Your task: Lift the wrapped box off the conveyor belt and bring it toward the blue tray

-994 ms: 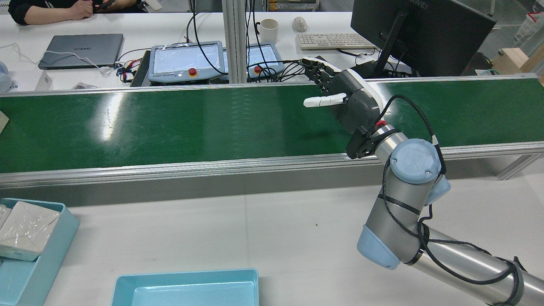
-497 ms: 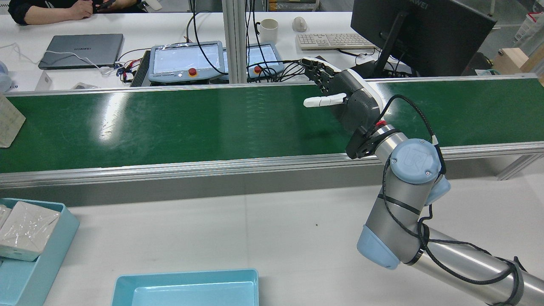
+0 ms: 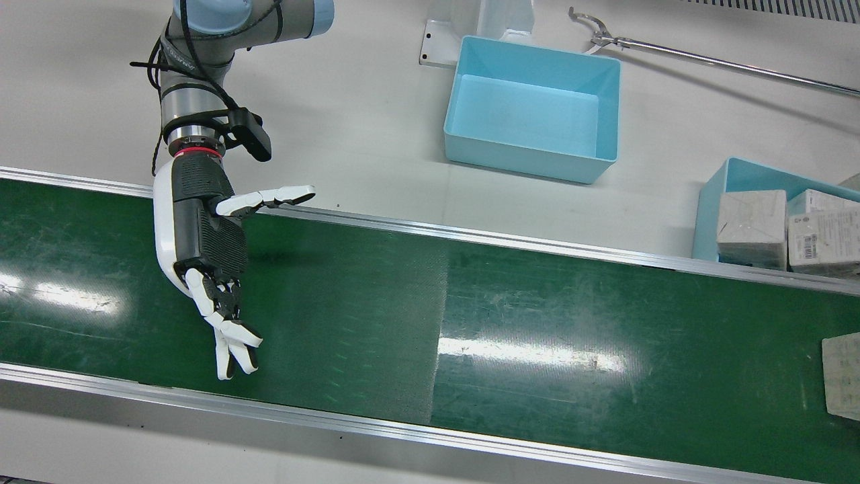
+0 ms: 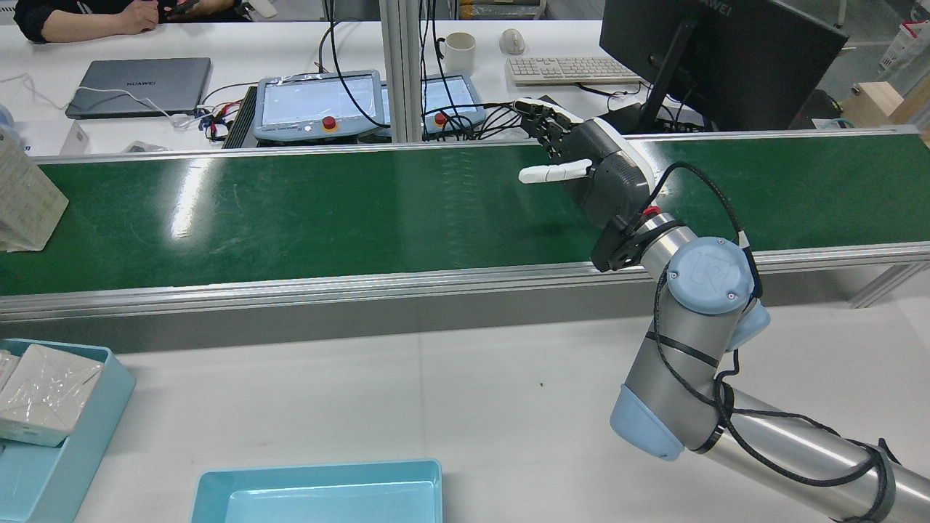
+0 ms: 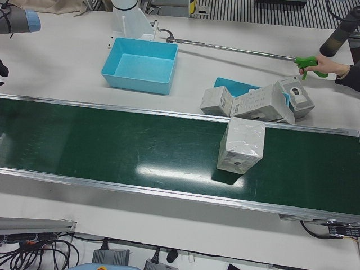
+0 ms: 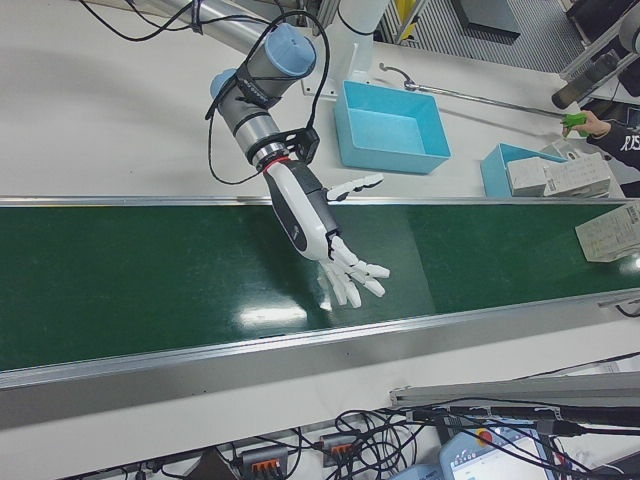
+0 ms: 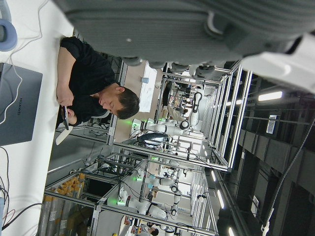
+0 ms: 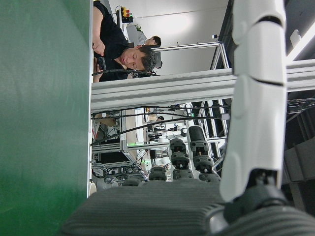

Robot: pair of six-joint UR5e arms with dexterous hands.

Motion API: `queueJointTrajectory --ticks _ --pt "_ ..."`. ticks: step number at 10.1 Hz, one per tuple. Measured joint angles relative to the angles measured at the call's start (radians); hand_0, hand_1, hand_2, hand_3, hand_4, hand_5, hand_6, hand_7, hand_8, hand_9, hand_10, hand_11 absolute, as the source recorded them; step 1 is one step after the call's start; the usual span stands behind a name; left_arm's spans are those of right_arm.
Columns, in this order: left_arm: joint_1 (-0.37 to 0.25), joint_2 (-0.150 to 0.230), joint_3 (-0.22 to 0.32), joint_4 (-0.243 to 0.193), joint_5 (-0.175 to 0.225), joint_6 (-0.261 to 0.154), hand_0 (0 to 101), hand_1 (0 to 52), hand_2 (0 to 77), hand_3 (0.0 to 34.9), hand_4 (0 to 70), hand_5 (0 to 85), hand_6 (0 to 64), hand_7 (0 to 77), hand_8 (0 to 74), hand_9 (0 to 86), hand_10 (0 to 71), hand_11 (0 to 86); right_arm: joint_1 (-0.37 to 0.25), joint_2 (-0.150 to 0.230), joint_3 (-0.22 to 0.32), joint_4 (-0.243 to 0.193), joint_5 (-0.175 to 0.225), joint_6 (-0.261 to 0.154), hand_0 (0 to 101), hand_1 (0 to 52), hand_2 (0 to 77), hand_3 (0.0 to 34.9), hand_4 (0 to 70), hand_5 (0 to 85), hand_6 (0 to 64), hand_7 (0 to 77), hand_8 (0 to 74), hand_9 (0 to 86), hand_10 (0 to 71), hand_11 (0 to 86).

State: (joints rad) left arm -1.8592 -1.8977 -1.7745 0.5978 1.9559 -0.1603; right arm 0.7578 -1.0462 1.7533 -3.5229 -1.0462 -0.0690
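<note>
A wrapped box (image 4: 25, 196) rides the green conveyor belt (image 4: 363, 211) at the rear view's far left edge, far from my right hand. It also shows as the wrapped box (image 5: 242, 145) in the left-front view and at the belt's right end (image 3: 843, 376) in the front view. My right hand (image 4: 588, 163) hovers over the belt, open, fingers spread toward the far rail, holding nothing; the right hand (image 3: 205, 249) is at the belt's other end from the box. The empty blue tray (image 4: 320, 468) sits on the white table. Only a grey part of my left hand (image 7: 197, 24) shows.
A second blue tray (image 4: 73, 450) at the table's left holds several wrapped boxes (image 3: 749, 225). A person's hand holds a long reach tool (image 5: 309, 63) over the table. Beyond the belt are teach pendants (image 4: 320, 105), a laptop, a monitor and a seated person.
The wrapped box has come into the rear view from the left edge and moved right along the belt. My right hand has not moved.
</note>
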Motion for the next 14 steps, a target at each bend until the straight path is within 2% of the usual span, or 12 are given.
queueJointTrajectory --ticks 14 --pt "0.0 0.0 0.0 0.0 0.0 0.0 0 0.0 0.5 0.0 0.0 1.1 0.5 0.0 0.5 0.0 0.0 0.5 0.0 0.0 0.0 0.0 0.0 0.004 48 13.1 7.6 0.0 10.9 20.7 4.4 4.4 0.0 3.3 0.0 0.5"
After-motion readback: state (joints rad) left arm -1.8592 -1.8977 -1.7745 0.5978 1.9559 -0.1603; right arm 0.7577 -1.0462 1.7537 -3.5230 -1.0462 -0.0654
